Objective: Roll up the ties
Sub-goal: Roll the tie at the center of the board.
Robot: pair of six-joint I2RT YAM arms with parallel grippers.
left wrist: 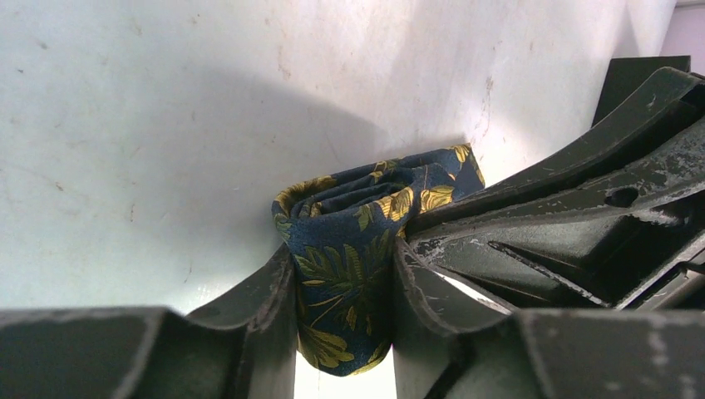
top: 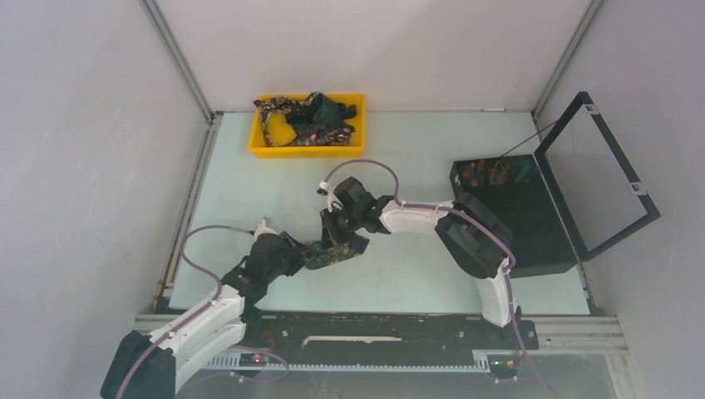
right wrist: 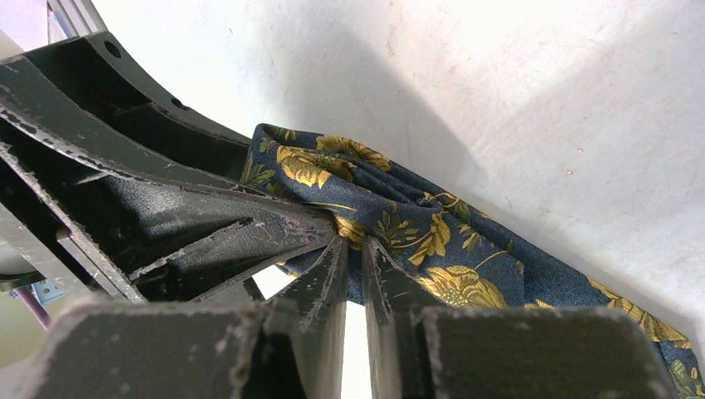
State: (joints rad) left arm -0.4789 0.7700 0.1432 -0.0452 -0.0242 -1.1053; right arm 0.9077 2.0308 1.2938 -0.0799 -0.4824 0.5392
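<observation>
Squeezing the rolled tie [left wrist: 357, 208] between its fingers, the left gripper [left wrist: 342, 262] sits just lower left of the top view's centre. The right gripper [right wrist: 353, 253] is pinched nearly closed on the same tie's loose fabric. More ties [top: 312, 120] lie heaped in the yellow tray [top: 308, 151], upper centre.

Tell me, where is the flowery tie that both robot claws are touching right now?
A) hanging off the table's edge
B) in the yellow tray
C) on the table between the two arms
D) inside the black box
C: the tie lies on the table, pinched by the left gripper and the right gripper, apart from the yellow tray and the black box.
</observation>
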